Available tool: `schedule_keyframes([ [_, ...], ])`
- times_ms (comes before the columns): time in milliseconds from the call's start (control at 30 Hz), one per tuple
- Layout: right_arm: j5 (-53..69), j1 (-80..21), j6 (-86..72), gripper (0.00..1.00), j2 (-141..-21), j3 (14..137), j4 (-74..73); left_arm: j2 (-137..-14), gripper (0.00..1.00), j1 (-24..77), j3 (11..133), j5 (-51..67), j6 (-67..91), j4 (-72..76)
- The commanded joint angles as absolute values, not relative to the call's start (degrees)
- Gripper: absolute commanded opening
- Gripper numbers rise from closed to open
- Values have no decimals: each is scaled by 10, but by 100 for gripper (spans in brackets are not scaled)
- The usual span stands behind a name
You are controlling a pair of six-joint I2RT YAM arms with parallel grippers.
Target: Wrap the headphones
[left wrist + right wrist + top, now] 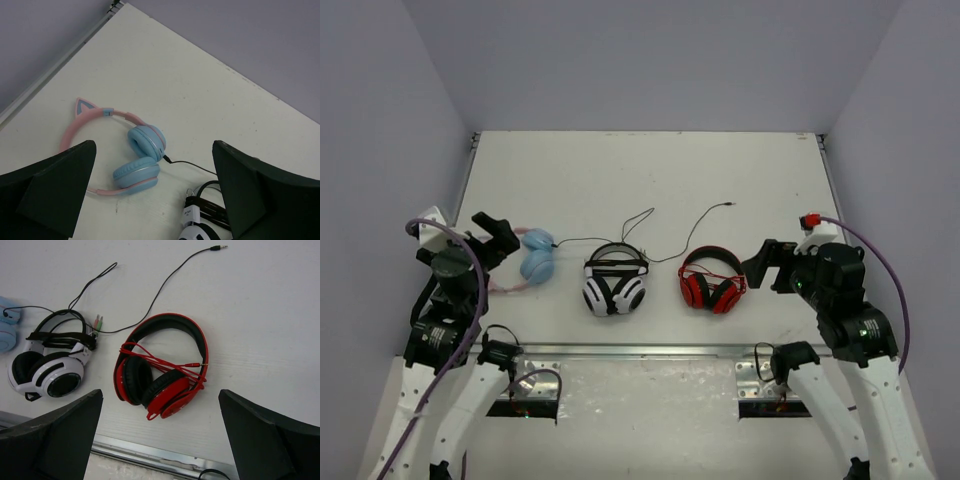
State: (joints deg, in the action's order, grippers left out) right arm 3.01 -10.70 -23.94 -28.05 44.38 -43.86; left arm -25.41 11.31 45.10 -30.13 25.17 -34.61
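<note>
The headphones (536,257) lie flat at the table's left: two light blue ear cups (140,161) and a pink headband with a cat ear (83,108). Their thin black cable (582,240) trails right past the other headsets and ends in a jack plug (218,247). My left gripper (504,239) hovers just left of the cups, and in the left wrist view the left gripper (154,148) stands open above them, holding nothing. My right gripper (768,266) is far to the right, and in the right wrist view the right gripper (160,395) is open and holds nothing.
White-and-black headphones (615,285) sit mid-table, red-and-black headphones (712,283) with a wrapped red cord to their right, just left of my right gripper. A metal strip (640,352) runs along the near table edge. Grey walls close in the left, right and back.
</note>
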Motion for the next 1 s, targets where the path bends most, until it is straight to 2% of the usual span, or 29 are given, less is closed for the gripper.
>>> schedule_keyframes([
  [0, 18, -110, -231, 99, -284, 461, -421, -264, 100, 116, 446, -310, 258, -333],
  [100, 29, -110, -229, 99, -277, 460, -412, -264, 100, 116, 444, -311, 258, -334],
  [233, 135, -110, -208, 99, -284, 454, -398, -264, 100, 117, 416, -290, 244, -312],
  [333, 157, -110, -214, 99, -308, 459, -403, -295, 100, 116, 433, -298, 239, -323],
  [467, 152, -110, -210, 99, -344, 484, -419, -444, 100, 114, 481, -347, 241, -356],
  [500, 156, -110, -209, 99, -351, 491, -417, -517, 100, 111, 500, -339, 248, -375],
  [633, 168, -110, -207, 99, -354, 484, -390, -655, 100, 19, 509, -231, 223, -382],
  [800, 187, -110, -203, 99, -356, 477, -375, -712, 100, -105, 508, -181, 221, -361],
  [967, 243, -110, -214, 99, -338, 453, -343, -772, 99, -157, 526, -93, 193, -315],
])
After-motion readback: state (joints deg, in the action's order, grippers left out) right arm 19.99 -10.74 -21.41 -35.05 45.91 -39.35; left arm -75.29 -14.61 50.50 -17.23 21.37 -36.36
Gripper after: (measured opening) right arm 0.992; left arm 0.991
